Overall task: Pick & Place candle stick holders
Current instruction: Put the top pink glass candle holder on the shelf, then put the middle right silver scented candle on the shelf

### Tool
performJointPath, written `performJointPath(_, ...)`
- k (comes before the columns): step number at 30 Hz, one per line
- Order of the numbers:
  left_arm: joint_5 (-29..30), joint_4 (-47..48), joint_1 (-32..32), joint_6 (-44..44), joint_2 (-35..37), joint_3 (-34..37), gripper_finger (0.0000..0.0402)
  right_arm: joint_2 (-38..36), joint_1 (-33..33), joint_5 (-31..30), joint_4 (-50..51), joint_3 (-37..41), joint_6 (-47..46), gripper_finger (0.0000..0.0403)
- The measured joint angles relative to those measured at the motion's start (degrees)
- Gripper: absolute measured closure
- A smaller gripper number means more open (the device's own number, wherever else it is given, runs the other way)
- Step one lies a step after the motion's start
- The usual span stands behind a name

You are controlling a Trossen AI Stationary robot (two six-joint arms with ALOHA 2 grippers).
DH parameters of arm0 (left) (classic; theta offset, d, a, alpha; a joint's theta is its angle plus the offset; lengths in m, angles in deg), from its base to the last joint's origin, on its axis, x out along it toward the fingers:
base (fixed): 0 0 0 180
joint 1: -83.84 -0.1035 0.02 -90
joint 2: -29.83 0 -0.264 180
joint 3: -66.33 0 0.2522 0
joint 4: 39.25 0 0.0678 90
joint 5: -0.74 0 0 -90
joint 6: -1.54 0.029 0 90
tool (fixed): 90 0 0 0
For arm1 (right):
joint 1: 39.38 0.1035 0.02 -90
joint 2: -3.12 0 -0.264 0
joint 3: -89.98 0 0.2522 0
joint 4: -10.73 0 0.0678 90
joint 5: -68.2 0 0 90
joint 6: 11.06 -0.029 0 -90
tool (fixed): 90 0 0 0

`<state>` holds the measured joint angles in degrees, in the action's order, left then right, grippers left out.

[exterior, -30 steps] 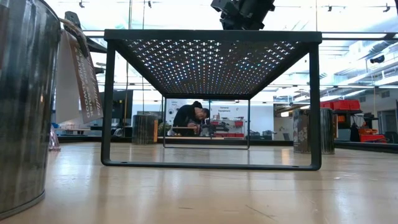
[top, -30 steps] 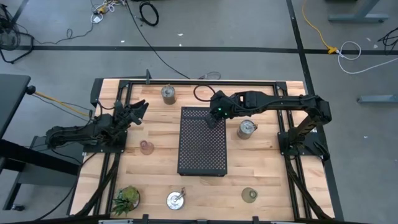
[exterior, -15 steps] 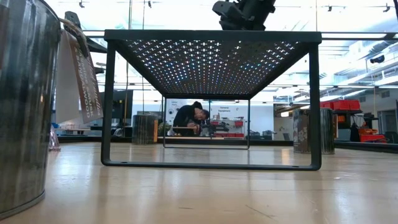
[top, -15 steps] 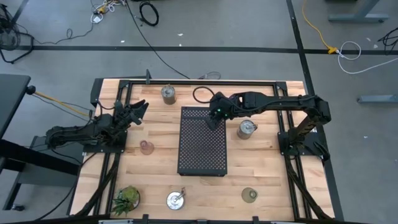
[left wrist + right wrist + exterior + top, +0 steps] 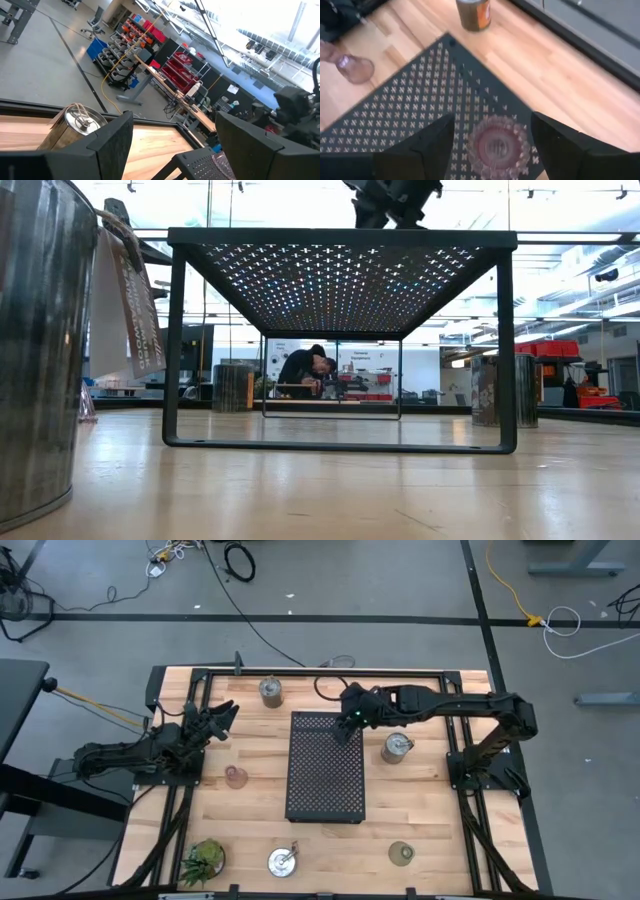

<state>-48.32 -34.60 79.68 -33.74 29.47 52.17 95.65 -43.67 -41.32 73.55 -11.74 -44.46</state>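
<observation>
At the black perforated rectangular tray's (image 5: 326, 768) far right corner, the right gripper (image 5: 492, 145) straddles a translucent pink glass holder (image 5: 497, 145), fingers spread clear; the left gripper (image 5: 222, 717) waits half-open near the surface's (image 5: 420, 810) left edge.

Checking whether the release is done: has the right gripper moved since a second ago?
Yes. In the low view the right gripper has risen from the black tray, leaving the pink holder on it between open fingers.

From overhead the right gripper (image 5: 343, 729) is covering the pink holder (image 5: 496, 146) at the tray's (image 5: 325, 780) one o'clock corner. At table level the picture edge is slicing off a metal holder (image 5: 35, 350) at nine o'clock.
</observation>
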Motion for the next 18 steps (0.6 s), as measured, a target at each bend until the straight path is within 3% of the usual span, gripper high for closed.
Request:
performJointPath(8,0.0,0.0,0.0,0.0,0.0,0.0,0.0115,-2.2,-0.6,-5.4,-0.3,0.0,1.0,0.0140)
performJointPath(18,0.0,-0.1,0.0,-0.1,0.0,0.0,0.0115,-10.4,-1.7,-5.4,6.7,0.0,-1.0,0.0140)
